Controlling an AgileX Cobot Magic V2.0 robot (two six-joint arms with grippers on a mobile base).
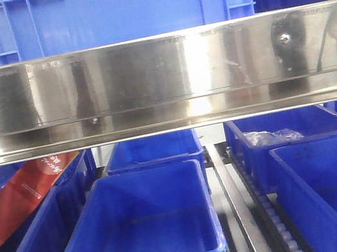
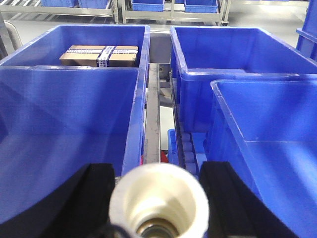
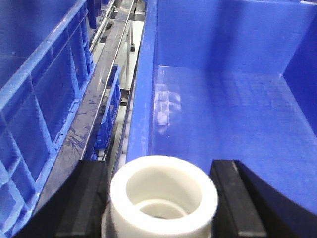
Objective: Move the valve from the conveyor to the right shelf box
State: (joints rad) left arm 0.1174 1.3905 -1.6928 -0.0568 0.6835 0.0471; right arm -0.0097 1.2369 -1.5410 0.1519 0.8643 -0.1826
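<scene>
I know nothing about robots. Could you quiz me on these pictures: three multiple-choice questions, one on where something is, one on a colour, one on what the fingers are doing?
1. Where does the cardboard package lie? A on a steel rail; B in a blue box; C on the floor.
2. What colour is the left valve, held by the left fingers? A red; B green; C white.
3. How do the right fingers stand? A wide open; B closed on a second valve; C out of view.
Answers: 1 B, blue walls surround it; 2 C, it looks cream-white; 3 B, black fingers press both its sides.
</scene>
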